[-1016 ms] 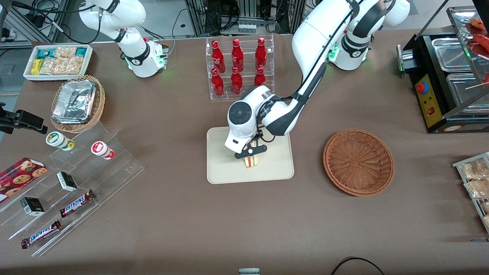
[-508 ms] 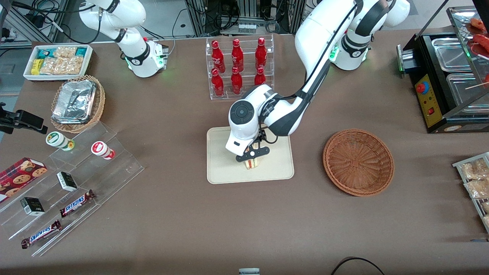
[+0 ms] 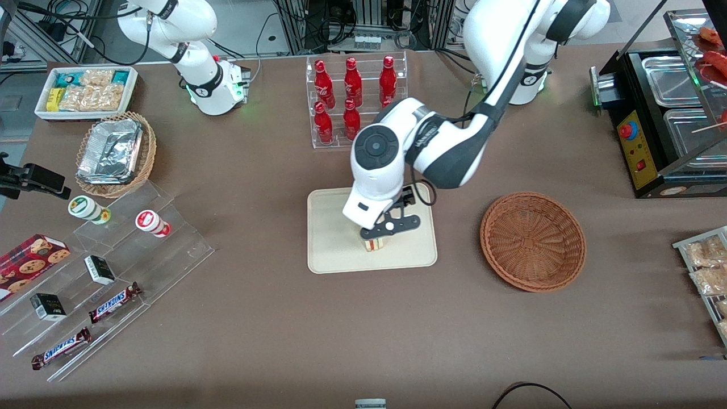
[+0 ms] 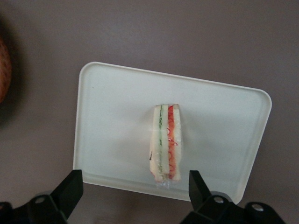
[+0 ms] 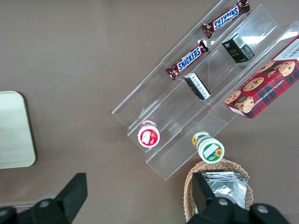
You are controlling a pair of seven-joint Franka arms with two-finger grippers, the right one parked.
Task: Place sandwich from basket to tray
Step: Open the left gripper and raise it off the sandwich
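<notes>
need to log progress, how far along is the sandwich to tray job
Done: the sandwich stands on its edge on the tray, and the basket holds nothing. In hand: nothing. The gripper is open above the sandwich, its fingers spread wide and clear of the bread. Left: apparently only pulling the arm away; the placement itself looks complete.
</notes>
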